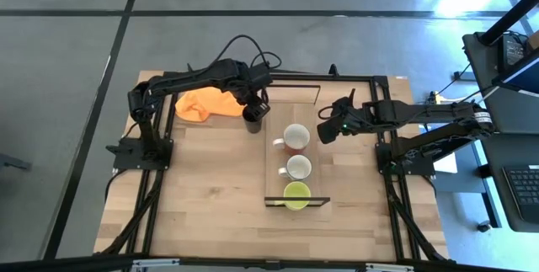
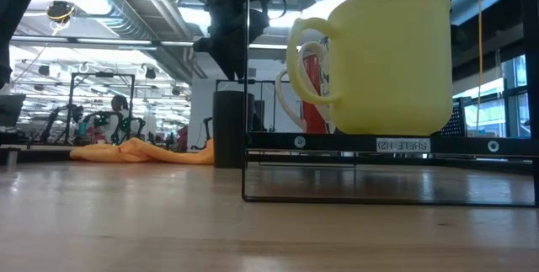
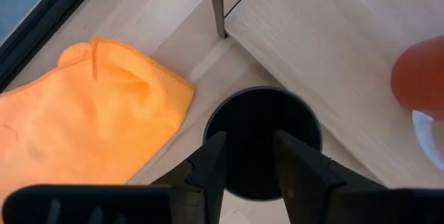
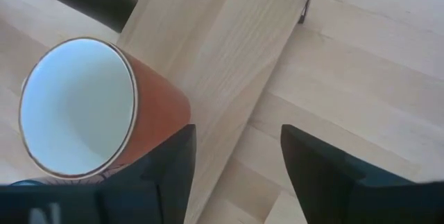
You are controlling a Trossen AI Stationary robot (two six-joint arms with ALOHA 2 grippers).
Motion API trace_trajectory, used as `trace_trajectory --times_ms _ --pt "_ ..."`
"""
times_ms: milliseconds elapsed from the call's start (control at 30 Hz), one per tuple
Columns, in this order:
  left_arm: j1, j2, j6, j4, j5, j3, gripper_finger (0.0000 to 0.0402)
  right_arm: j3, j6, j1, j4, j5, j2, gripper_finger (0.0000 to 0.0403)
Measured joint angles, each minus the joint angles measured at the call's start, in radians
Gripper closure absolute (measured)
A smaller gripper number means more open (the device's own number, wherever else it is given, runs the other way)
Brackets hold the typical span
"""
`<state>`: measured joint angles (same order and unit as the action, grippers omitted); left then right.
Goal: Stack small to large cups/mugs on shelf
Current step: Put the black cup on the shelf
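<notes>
The shelf (image 1: pixel 290 108) lies along the middle of the table. On it stand a yellow-green mug (image 1: pixel 296 195) at the near end, a white mug (image 1: pixel 299 168) behind it, and a reddish-brown mug with a white inside (image 1: pixel 296 137) farther back. A black cup (image 1: pixel 253 125) stands upright on the tabletop just left of the shelf. My left gripper (image 3: pixel 253 165) points down, open, just above the black cup's mouth (image 3: pixel 263 123). My right gripper (image 4: pixel 236 172) is open and empty, right of the reddish-brown mug (image 4: pixel 90 106), one finger close beside its wall.
An orange cloth (image 1: pixel 206 104) lies crumpled at the table's far left, next to the black cup. The far end of the shelf (image 4: pixel 222 57) is bare. In the low view the yellow-green mug (image 2: pixel 387 53) hides most of the mugs behind it.
</notes>
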<state>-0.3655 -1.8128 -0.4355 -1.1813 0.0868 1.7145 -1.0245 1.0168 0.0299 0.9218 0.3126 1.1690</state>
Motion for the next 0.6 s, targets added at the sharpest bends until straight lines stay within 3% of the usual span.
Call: trace_trajectory --times_ms 333,600 --pt "-0.014 0.000 -0.025 0.018 0.000 0.000 0.0288 0.000 0.004 0.000 0.000 -0.007 0.000 0.0190" --pt "-0.050 0.000 0.081 -0.018 -0.007 0.000 0.0289 0.000 0.031 0.000 0.012 -0.009 0.000 0.0190"
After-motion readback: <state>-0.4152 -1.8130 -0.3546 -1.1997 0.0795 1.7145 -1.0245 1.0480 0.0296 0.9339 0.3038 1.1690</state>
